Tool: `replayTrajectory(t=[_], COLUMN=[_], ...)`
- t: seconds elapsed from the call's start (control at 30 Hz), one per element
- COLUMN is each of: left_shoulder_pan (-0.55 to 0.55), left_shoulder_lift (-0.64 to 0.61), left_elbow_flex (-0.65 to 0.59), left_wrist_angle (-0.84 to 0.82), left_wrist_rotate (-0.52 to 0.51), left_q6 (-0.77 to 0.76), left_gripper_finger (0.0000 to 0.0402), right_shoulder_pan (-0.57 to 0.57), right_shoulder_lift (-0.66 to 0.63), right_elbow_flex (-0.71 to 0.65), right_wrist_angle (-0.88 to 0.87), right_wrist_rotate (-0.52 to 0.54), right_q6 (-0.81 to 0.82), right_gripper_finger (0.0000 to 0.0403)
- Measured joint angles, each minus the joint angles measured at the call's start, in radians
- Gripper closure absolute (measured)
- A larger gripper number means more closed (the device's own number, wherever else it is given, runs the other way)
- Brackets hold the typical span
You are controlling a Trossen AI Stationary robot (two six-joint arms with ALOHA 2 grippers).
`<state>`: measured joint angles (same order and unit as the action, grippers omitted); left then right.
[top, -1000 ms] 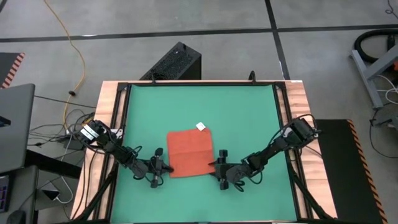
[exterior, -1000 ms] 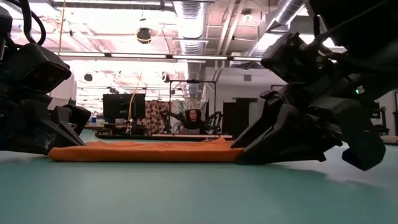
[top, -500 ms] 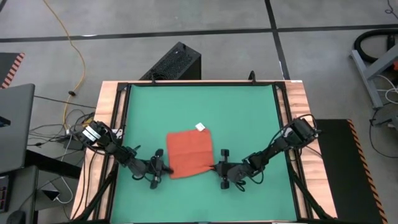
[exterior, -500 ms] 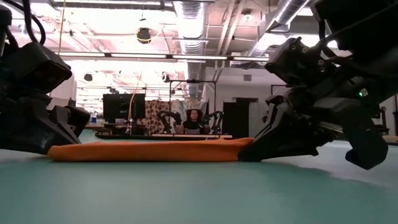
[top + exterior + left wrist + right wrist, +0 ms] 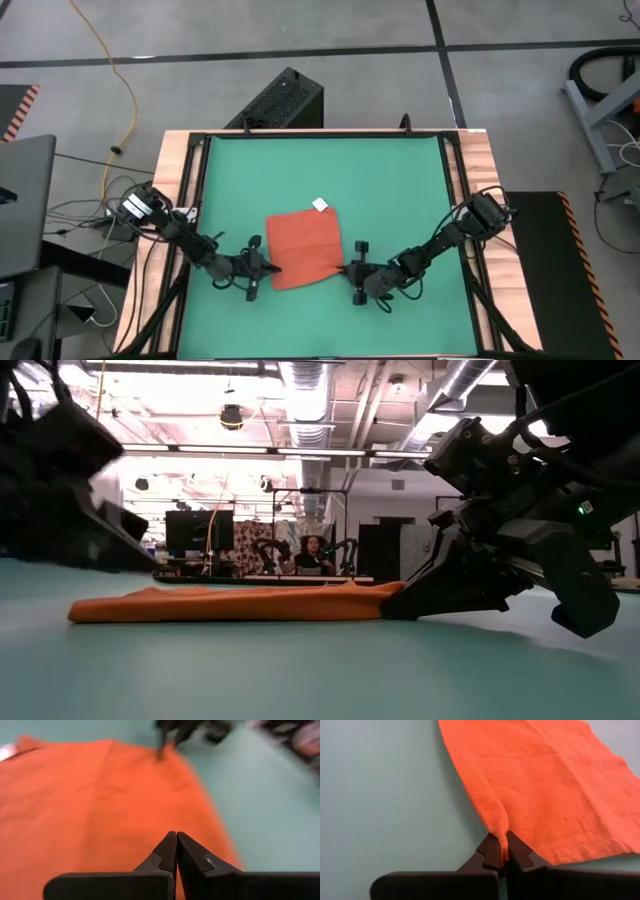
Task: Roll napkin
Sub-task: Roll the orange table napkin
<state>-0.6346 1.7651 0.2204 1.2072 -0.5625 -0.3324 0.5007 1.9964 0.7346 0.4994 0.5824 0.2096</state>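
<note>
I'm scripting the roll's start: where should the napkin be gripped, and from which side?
Grip the napkin by its near corners, coming in low from each side. It lies flat, so only its edges can be pinched. The right gripper has already pinched up a fold at its side; the left gripper is shut over the opposite edge.

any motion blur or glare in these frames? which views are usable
Left wrist view: far side smeared, the right arm only a dark streak; left pincer and napkin readable. Low view: left arm blurred, ceiling lights blown out, right pincer sharp at the napkin's end. Right wrist view: crisp, weave visible where the pincer pinches the edge. High view: clean, even light.
</note>
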Motion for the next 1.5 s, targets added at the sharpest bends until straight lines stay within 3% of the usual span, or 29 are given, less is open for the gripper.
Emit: replayTrajectory(t=[0.2,0.37,0.63,0.87,1.1,1.5], left_shoulder_pan=[0.021,0.025,0.026,0.026,0.026,0.048], left_shoulder_lift=[0.003,0.002,0.002,0.002,0.001,0.0], left_elbow_flex=[0.1,0.142,0.143,0.143,0.143,0.142], left_wrist_angle=[-0.272,-0.381,-0.433,-0.431,-0.436,-0.437], left_wrist_rotate=[-0.009,0.0,0.067,0.117,0.158,0.2], left_q6=[0.014,0.023,-0.002,0.015,0.025,0.087], left_gripper_finger=[0.0401,0.0401,0.0401,0.0402,0.0401,0.0401], right_shoulder_pan=[0.0,-0.002,-0.076,-0.158,-0.218,-0.242], right_shoulder_lift=[-0.047,-0.129,-0.281,-0.301,-0.275,-0.275], right_elbow_flex=[0.02,0.037,0.046,0.047,0.048,0.049], right_wrist_angle=[-0.037,-0.173,-0.284,-0.3,-0.276,-0.267], right_wrist_rotate=[-0.012,-0.06,-0.314,-0.407,-0.417,-0.405], right_q6=[0.003,0.092,0.32,0.454,0.596,0.603], right_gripper_finger=[0.0387,0.0387,0.0387,0.0387,0.0387,0.0387])
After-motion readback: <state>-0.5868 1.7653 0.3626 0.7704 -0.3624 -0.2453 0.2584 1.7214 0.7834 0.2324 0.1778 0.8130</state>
